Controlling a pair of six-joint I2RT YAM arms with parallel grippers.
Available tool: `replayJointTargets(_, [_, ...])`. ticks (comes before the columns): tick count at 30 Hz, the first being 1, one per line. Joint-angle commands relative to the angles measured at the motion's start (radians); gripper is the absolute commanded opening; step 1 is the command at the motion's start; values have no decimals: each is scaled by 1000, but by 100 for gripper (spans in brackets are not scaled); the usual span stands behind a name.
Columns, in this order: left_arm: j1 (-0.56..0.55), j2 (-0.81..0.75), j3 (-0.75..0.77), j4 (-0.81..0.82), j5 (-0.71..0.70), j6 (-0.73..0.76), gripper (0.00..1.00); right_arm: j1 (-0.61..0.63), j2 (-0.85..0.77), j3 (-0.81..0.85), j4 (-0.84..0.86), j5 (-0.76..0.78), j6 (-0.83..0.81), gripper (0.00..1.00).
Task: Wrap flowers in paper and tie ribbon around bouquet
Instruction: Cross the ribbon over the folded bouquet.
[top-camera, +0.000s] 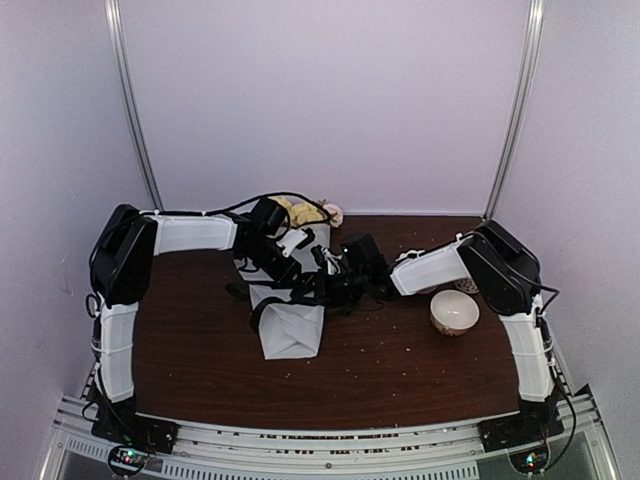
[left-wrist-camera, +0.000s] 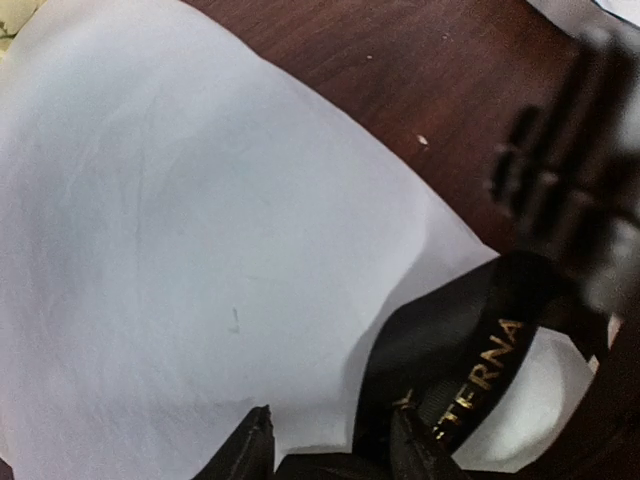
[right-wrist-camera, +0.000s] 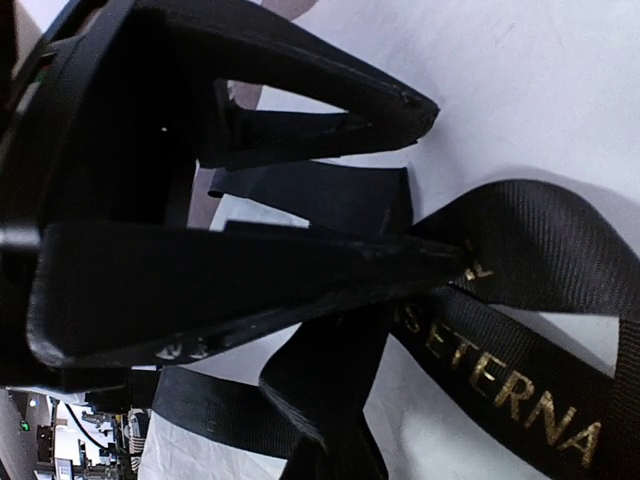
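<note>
standing at the near edge, i see the dark wooden counter (top-camera: 200, 370), and closest to me on it the broad folded end of the paper (top-camera: 292, 335), lying flat near the middle. just beyond that, the black ribbon (right-wrist-camera: 520, 400) with gold lettering loops over the white wrap. the right tool (right-wrist-camera: 445, 185) is pressed together on a stretch of that ribbon, low over the paper. the left tool (left-wrist-camera: 335, 445) sits just beside it, its fingers (left-wrist-camera: 255, 445) apart, with paper showing in the gap and the ribbon running past one tip; i cannot tell that it grips anything. off to the right stands a pale bowl (top-camera: 454, 312), well apart from the wrapped bundle. farthest back, the yellow and pink flowers (top-camera: 305, 212) poke out of the paper's far end, at the counter's far edge.
</note>
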Motion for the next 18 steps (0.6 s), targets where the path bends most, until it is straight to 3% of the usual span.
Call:
replayJointTargets(1, [-10, 27, -5, 61, -28, 35, 47, 6, 16, -18, 50, -15, 16, 0])
replayJointTargets(10, [-35, 22, -87, 131, 113, 34, 53, 5, 28, -14, 74, -19, 29, 0])
replayJointTargets(12, [-35, 36, -77, 132, 85, 27, 38, 5, 28, -14, 76, -22, 32, 0])
replayJointTargets(15, [-34, 48, -66, 121, 15, 10, 0, 3, 17, -23, 78, -22, 32, 0])
replayJointTargets(18, [-24, 21, -78, 137, -26, -16, 0, -3, -2, -38, 72, -19, 25, 0])
